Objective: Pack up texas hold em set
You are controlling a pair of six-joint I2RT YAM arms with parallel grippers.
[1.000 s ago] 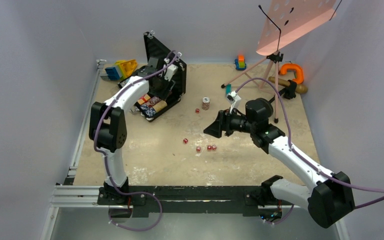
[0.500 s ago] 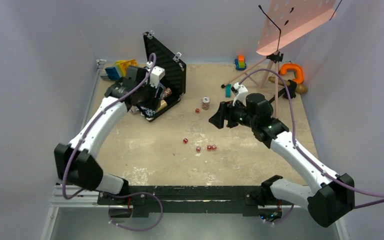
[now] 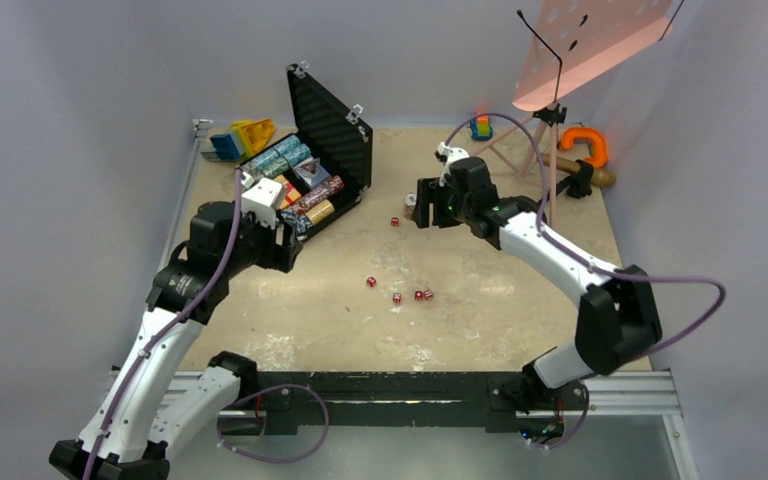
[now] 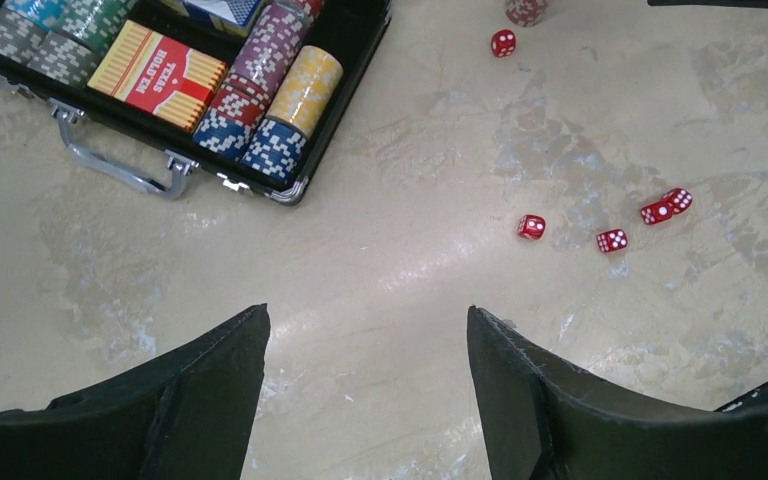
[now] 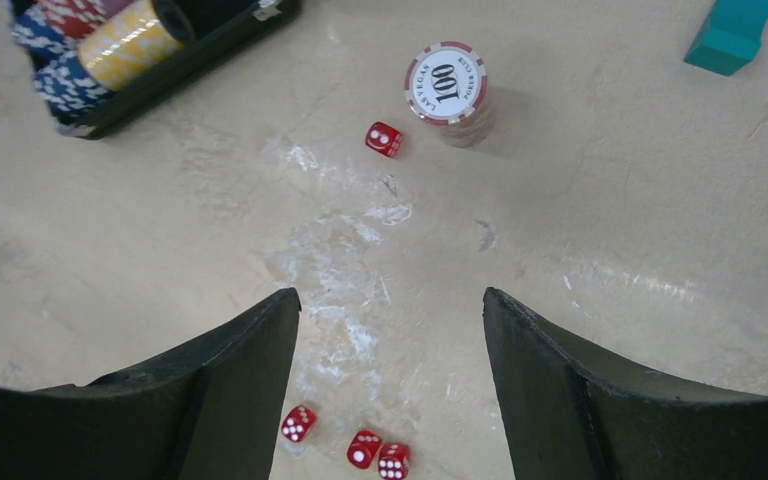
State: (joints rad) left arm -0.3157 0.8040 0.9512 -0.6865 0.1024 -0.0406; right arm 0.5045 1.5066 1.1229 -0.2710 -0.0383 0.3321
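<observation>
Left gripper (image 4: 367, 318) stands released, nothing between its jaws, over the table (image 3: 290, 320) at 6 o'clock of the open briefcase (image 3: 332, 138). We note chip rows (image 4: 305, 88) and the card box (image 4: 157, 75) seated in its tray. Right gripper (image 5: 390, 300) is likewise released and empty. A loose chip stack (image 5: 447, 82) stands upright at its 12 o'clock, with one die (image 5: 384, 139) just beside. Four dice (image 4: 612, 240) lie scattered mid-table.

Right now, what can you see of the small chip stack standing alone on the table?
The chip stack is a short upright column; its top chip is white with red edge marks and a printed 100. It stands on the beige table outside the case, a red die close beside it, apart. Nothing grips it.
</observation>
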